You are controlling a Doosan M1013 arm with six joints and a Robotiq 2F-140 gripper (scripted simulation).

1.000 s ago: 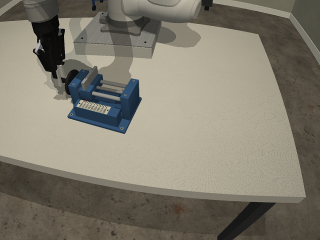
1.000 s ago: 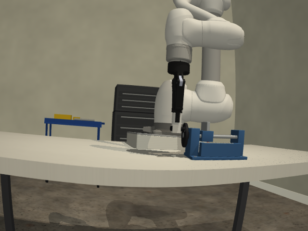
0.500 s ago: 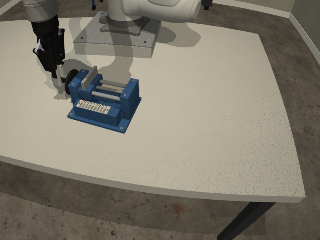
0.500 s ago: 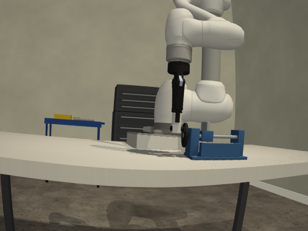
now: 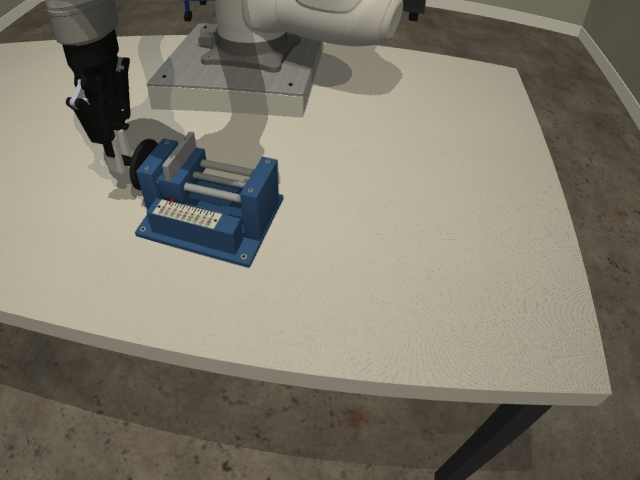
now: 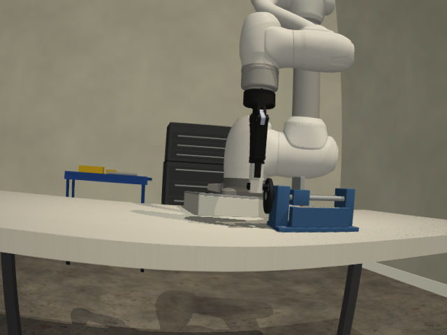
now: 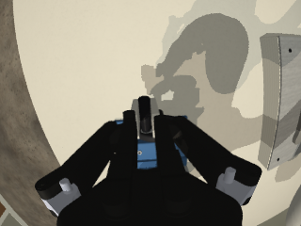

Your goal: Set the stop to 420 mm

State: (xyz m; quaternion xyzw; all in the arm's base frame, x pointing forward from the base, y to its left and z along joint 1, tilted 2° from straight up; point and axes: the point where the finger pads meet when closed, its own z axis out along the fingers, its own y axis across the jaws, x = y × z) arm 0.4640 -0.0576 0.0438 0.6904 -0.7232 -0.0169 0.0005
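A blue stop fixture [image 5: 206, 206] stands on the table, with two steel rods and a lead screw [image 5: 219, 180] and a grey stop plate [image 5: 178, 156] near its left end. A white scale [image 5: 188, 212] runs along its front, with a red pointer [image 5: 170, 201] near the scale's left end. The black handwheel [image 5: 140, 162] is on the left end face. My gripper [image 5: 117, 157] hangs straight down just left of the wheel and is shut on the wheel's small black crank handle [image 7: 145, 109]. The side view shows the gripper [image 6: 255, 183] next to the handwheel [image 6: 267, 195].
The arm's grey base pedestal [image 5: 232, 77] stands behind the fixture. Off the table, at the back, are a dark drawer cabinet [image 6: 196, 162] and a small blue table [image 6: 107, 178] with yellow items on it.
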